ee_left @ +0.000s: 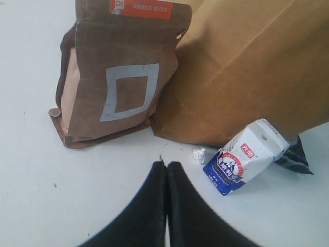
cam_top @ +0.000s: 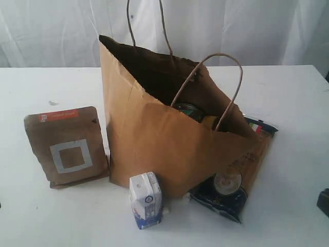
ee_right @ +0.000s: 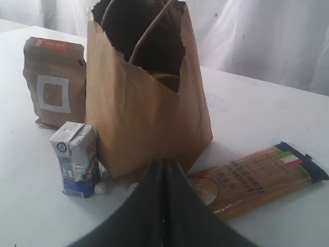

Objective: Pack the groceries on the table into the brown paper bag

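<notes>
The brown paper bag [cam_top: 164, 139] stands open at mid-table, with a dark metal-lidded jar [cam_top: 187, 110] and something yellow [cam_top: 209, 122] showing inside. A brown kraft pouch [cam_top: 67, 146] stands left of the bag. In front of the bag stands a small white-blue carton [cam_top: 145, 199]. The spaghetti pack [cam_top: 241, 175] lies flat at the bag's right, partly under it. My left gripper [ee_left: 165, 165] is shut and empty, a little short of the carton [ee_left: 247, 156] and pouch [ee_left: 121, 77]. Shut and empty too, my right gripper [ee_right: 165, 163] faces the bag [ee_right: 146, 103], with the spaghetti pack [ee_right: 257, 177] beside it.
The white table [cam_top: 46, 216] spreads on all sides. Small crumpled white bits [ee_left: 199, 155] lie by the carton at the bag's foot. A white curtain [cam_top: 56, 31] hangs behind the table. A dark object [cam_top: 324, 201] sits at the right edge.
</notes>
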Controlling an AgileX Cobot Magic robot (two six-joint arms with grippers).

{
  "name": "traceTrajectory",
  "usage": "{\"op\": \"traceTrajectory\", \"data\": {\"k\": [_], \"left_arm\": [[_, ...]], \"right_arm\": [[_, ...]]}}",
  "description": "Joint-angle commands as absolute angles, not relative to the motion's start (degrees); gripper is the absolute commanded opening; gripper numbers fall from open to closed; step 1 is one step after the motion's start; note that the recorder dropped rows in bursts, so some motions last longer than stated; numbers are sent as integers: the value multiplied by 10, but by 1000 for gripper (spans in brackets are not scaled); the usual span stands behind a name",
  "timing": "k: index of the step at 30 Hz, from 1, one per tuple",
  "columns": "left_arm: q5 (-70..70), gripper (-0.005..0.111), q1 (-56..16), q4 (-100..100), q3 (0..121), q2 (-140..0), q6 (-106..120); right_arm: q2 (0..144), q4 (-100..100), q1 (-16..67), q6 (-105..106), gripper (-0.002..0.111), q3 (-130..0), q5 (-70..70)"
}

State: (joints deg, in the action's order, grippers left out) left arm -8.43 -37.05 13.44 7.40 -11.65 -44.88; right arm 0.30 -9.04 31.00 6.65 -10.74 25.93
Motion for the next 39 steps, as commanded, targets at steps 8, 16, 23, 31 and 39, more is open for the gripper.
{"op": "traceTrajectory", "data": {"k": [8, 16, 23, 31, 39], "left_arm": [[-82, 1, -372, 139, 73, -114, -451], [-136, 1, -372, -15, 69, -114, -151], [4, 1, -361, -121, 0, -69, 90], [-42, 1, -294, -107, 0, -15, 19], [-45, 1, -275, -91, 0, 0, 14]], "right_arm": [[0, -90, 307, 66, 0, -105, 257], [0, -90, 307, 66, 0, -105, 257], [0, -90, 307, 66, 0, -105, 257], [0, -90, 307, 66, 0, -105, 257], [0, -90, 307, 66, 0, -105, 257]]}}
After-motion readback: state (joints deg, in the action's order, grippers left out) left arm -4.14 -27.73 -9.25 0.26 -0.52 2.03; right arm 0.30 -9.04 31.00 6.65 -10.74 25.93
